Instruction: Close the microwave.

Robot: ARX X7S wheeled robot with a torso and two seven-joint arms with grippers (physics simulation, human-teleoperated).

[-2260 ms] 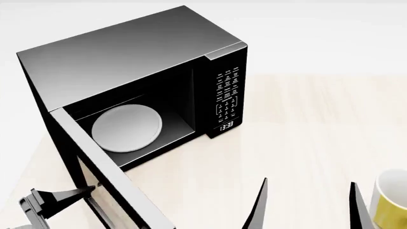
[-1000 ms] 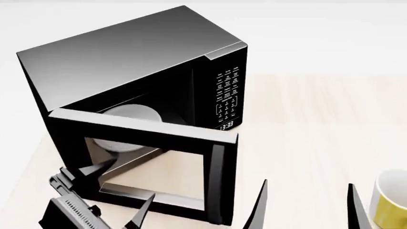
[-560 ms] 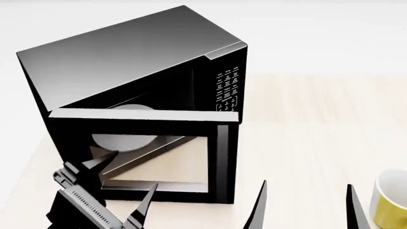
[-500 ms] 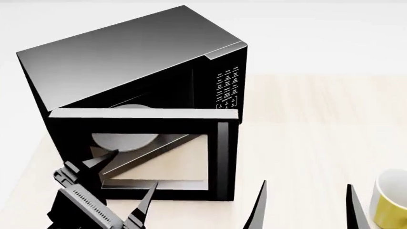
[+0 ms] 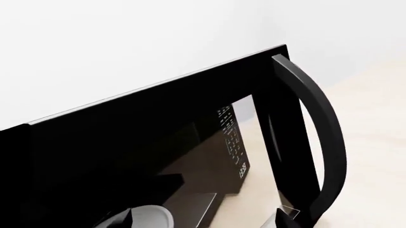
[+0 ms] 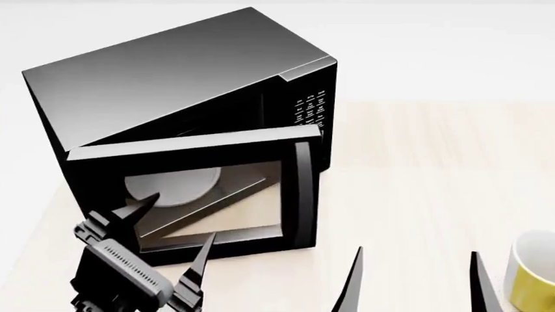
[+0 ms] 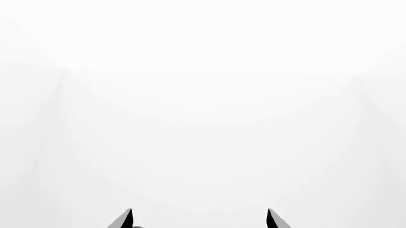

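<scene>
Since the shot half a second ago the door (image 6: 195, 192) of the microwave (image 6: 173, 97) is swinging further toward the oven body, its free edge with the handle (image 6: 303, 195) now lying nearer the keypad (image 6: 310, 114), though a wedge of gap is still showing between door and cavity. The microwave is sitting at the far left of the pale wooden table (image 6: 433, 182), grey top facing the head camera. In the head view the left gripper (image 6: 165, 237) is reaching up against the lower left of the door's outer face with its two pointed fingers (image 6: 139, 208) spread apart, gripping nothing; whether a tip is actually touching the glass is not clear. Through the window the white turntable plate (image 6: 169, 188) is showing. The left wrist view is giving what the head view cannot: a close look along the door (image 5: 127, 142), the curved black handle (image 5: 320, 137) arching off its edge, the keypad lettering (image 5: 231, 142) seen through the glass, and a sliver of the plate (image 5: 149, 219). The right gripper (image 6: 416, 283) is hovering low at the near right, well apart from the microwave, its fingers held wide; the right wrist view is showing only those two tips (image 7: 127, 219) against blank white. A yellow and white mug (image 6: 531, 273) is standing just beside it at the table's right edge, visible in the head view alone.
</scene>
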